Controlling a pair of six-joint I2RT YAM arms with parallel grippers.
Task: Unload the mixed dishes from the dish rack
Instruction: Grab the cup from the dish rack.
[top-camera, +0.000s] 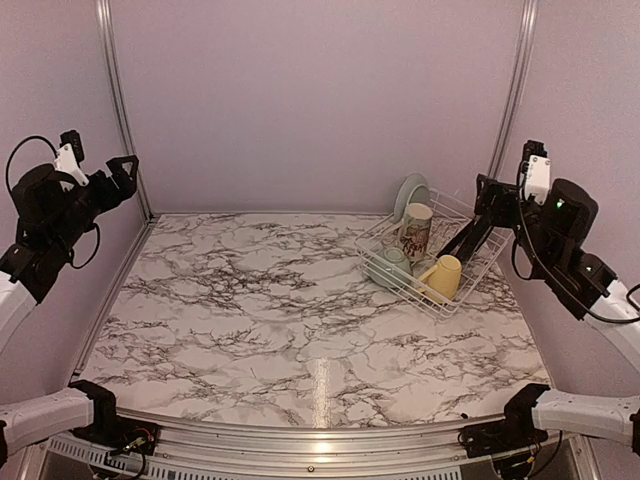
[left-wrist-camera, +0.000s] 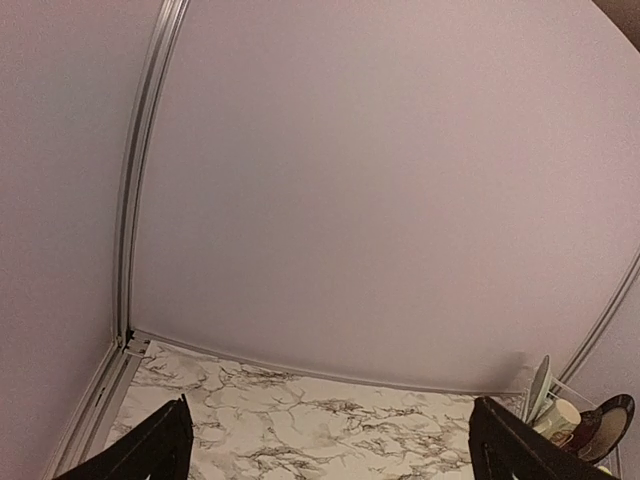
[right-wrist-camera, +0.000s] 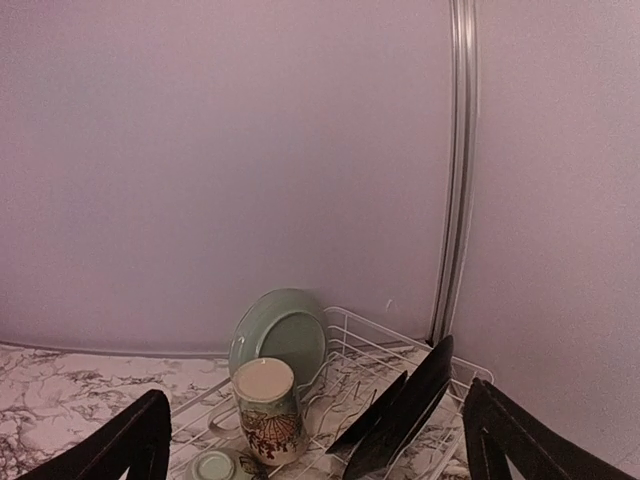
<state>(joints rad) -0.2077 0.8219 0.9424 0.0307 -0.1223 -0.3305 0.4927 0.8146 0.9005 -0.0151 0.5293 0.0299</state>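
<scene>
Currently all five dishes sit in the dish rack (top-camera: 478, 280), which is on the marbled counter (top-camera: 260, 300) toward its far right corner, turned at an angle to the counter edges. Pale-green plate (top-camera: 408, 192) stands on edge at the rack's rear corner. Cream printed mug (top-camera: 416, 230) stands upright just in front of it, close to touching; can't tell whether it is mouth-up or inverted. Pale-green bowl (top-camera: 388, 265) sits low on the rack's left side, just beside the cream mug. Yellow mug (top-camera: 443, 277) is at the near corner, tilted, handle on its left toward the bowl. Red plate (left-wrist-camera: 605, 425) stands on edge on the rack's right side: the left wrist view shows its black rim and dark reddish face, the right wrist view only catches it edge-on as a dark wedge, and in the top view the right arm partly covers it. Left tool (top-camera: 118, 175) is up in the air over the far left edge of the counter, well apart from the rack, fingers (left-wrist-camera: 150, 450) spread wide, gripping nothing. Right tool (top-camera: 490, 195) hovers just beside the rack's rear right side, above the dishes, aimed at the back wall (top-camera: 320, 100), fingers (right-wrist-camera: 500, 430) also spread wide and touching no dish.
</scene>
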